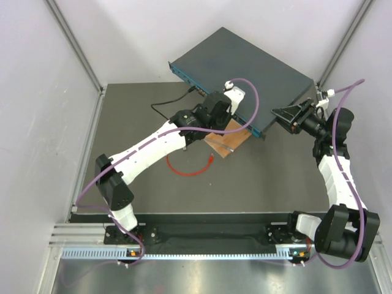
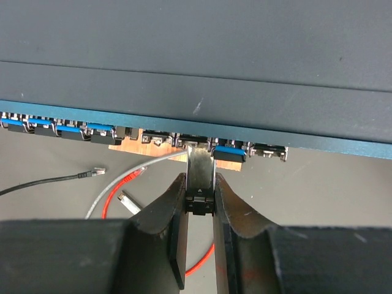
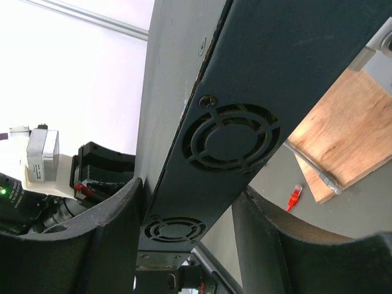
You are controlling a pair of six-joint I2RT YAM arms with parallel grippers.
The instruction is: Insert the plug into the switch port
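Note:
The switch (image 1: 245,67) is a flat dark blue-grey box with its port row (image 2: 153,138) across the front face. The red plug (image 2: 136,174) lies loose on the mat, ending a curled red cable (image 1: 184,171); it also shows in the top view (image 1: 211,160) and the right wrist view (image 3: 295,196). My left gripper (image 2: 199,196) is shut on a narrow black-and-metal connector piece (image 2: 201,171), not the red plug; its far end reaches a port. My right gripper (image 3: 187,190) clamps the switch's fan-vented end (image 3: 233,141).
A wooden board (image 1: 228,142) lies below the switch's front edge. A black cable's connector (image 2: 95,173), a grey cable (image 2: 122,177) and a clear connector (image 2: 128,201) lie on the mat left of my left gripper. White walls enclose the table.

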